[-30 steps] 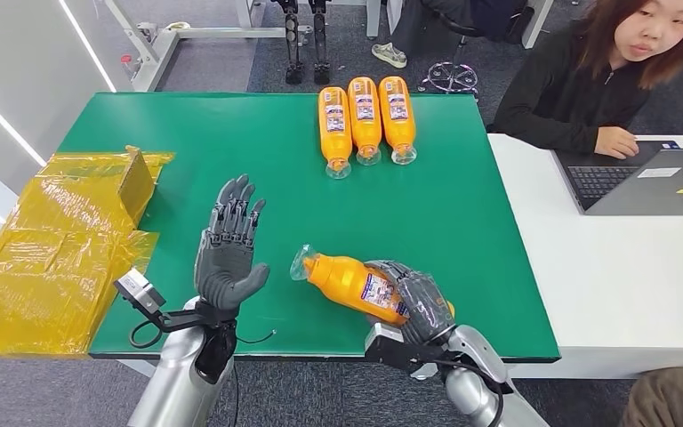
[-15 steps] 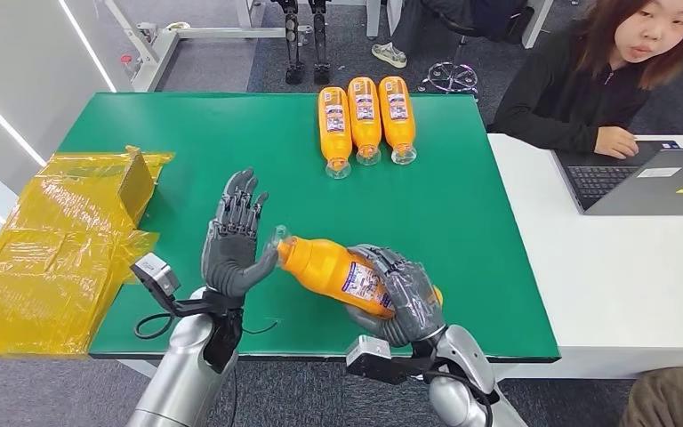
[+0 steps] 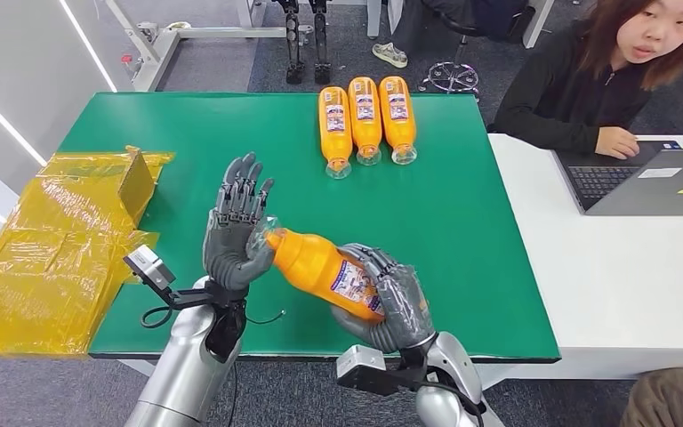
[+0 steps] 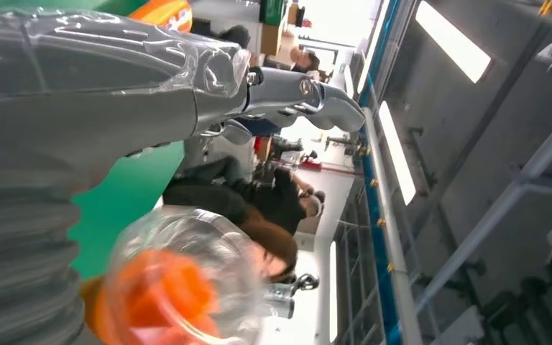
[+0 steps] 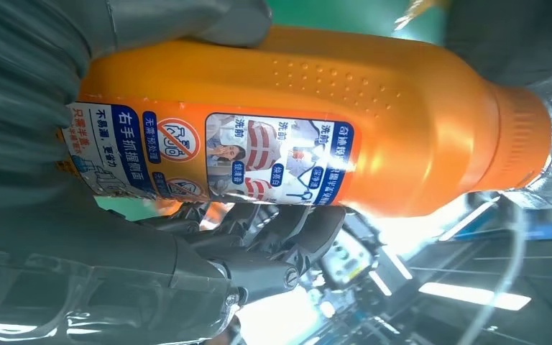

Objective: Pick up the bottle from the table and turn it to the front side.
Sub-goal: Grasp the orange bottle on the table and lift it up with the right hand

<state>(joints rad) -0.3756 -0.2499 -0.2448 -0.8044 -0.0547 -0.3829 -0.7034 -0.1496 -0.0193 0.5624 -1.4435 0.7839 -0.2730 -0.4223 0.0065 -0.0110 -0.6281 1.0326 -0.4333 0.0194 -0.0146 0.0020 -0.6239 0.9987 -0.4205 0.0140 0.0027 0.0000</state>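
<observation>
The right hand (image 3: 389,298) wraps its fingers around the body of the orange bottle (image 3: 325,269), holding it lifted off the green table (image 3: 462,231) at the near edge, lying slantwise with its clear cap end pointing left and away. In the right wrist view the bottle's label (image 5: 208,154) faces the camera, dark fingers (image 5: 273,237) curled below it. The left hand (image 3: 236,233) stands upright with fingers spread, palm turned toward the bottle, and the cap sits right against that palm. Far across the table, three more orange bottles (image 3: 365,120) lie side by side. Off to the left sits crumpled yellow wrapping (image 3: 62,240); on the right, a person (image 3: 605,76) at a laptop (image 3: 649,182).
</observation>
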